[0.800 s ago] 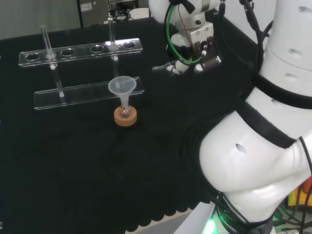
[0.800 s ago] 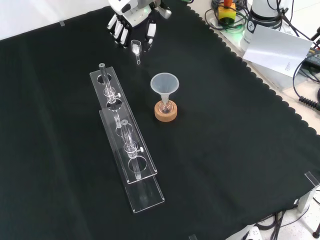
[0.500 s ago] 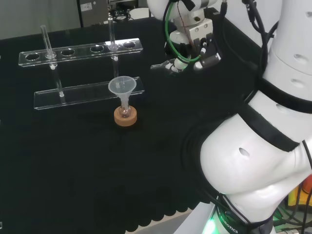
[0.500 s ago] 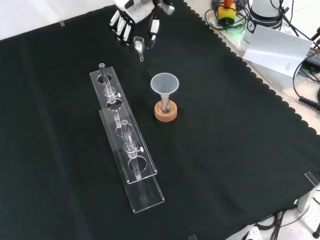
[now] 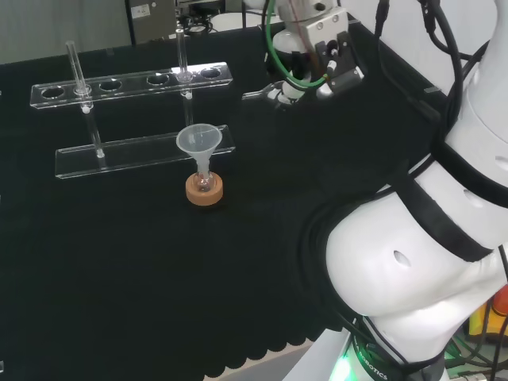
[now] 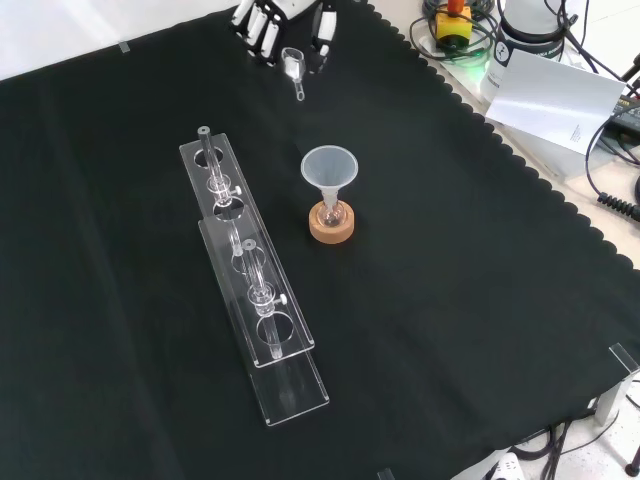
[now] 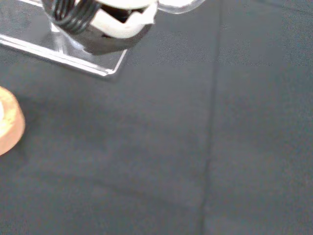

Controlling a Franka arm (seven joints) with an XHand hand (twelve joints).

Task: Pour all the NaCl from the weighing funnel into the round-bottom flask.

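So the hand (image 6: 285,18) is up at the top edge of the front view, and the weighing funnel (image 6: 294,68) sits right between its fingers (image 6: 326,24), which curl around it and pinch it, the dark-tipped ones on either side of the little scoop. The funnel is small, clear and spoon-shaped, with a rounded cup near the fingers and a thin spout pointing down toward the round-bottom flask (image 6: 331,213). Honestly can't tell whether there's any salt in it, it's too small and see-through.

Relative to the flask: in the front view the weighing funnel is well apart from it, higher and a bit left. In the head view the hand (image 5: 305,83) hangs to the right of and beyond the flask (image 5: 205,182), with the funnel's tip (image 5: 255,94) poking out toward the left.

The flask itself stands upright on a cork ring (image 6: 331,226) on the black-clothed bench (image 6: 450,300), with a translucent plastic funnel (image 6: 329,169) stuck in its neck. Just left of it in the front view is a clear two-tier tube rack (image 6: 252,290) with a few glass tubes standing in it. The wrist view catches the cork ring's edge (image 7: 10,128) and a rack corner (image 7: 98,62).
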